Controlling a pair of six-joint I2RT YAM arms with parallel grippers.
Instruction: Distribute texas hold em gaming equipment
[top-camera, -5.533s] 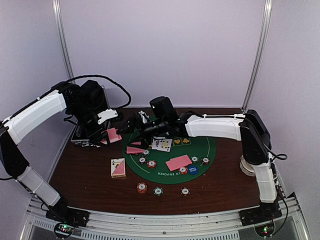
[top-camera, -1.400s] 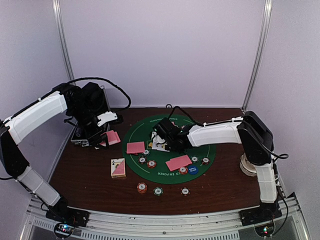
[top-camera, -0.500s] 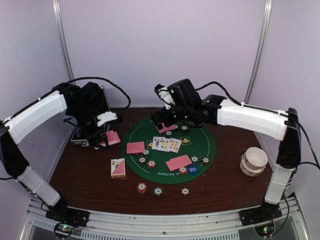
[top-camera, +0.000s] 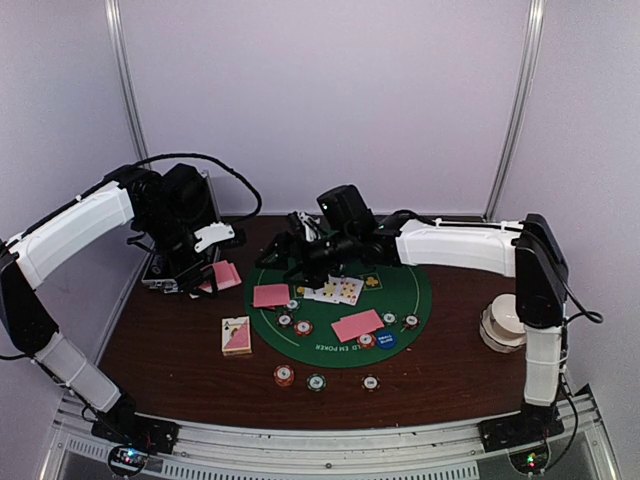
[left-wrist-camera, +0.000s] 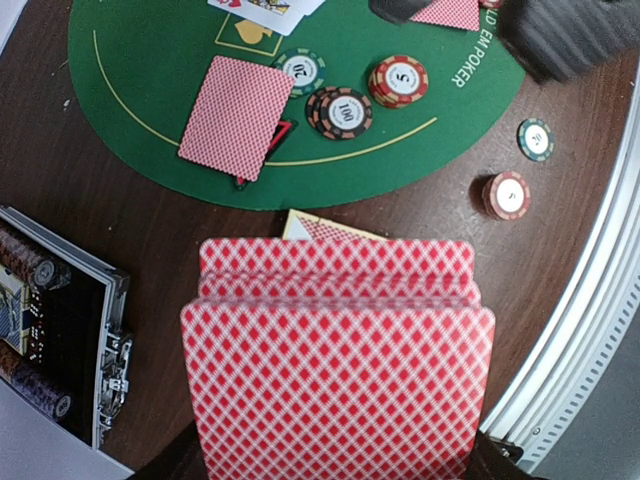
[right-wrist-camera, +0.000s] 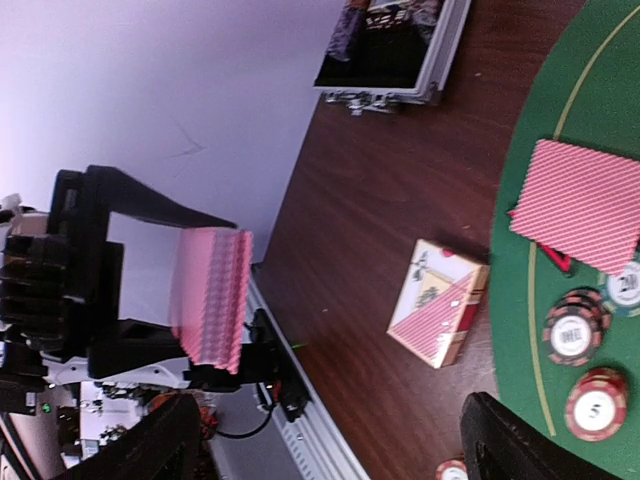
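My left fingers (right-wrist-camera: 140, 200) clamp the pink-red-backed deck (left-wrist-camera: 340, 370) above the desk (top-camera: 170, 340) near the case (left-wrist-camera: 60, 300), a ready supply I judge, while my right fingers (right-wrist-camera: 520, 440) hang wide and empty over the green mat (top-camera: 405, 300), free to take the next card.

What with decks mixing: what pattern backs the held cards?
Red-and-white diamond lattice on the cards; left wrist view shows it best.

You face a dark brown wooden table (top-camera: 180, 350) closed in by plain, pale lilac walls (top-camera: 320, 100). Two slim metal posts (top-camera: 125, 80) rise at its far corners, and the light is even.
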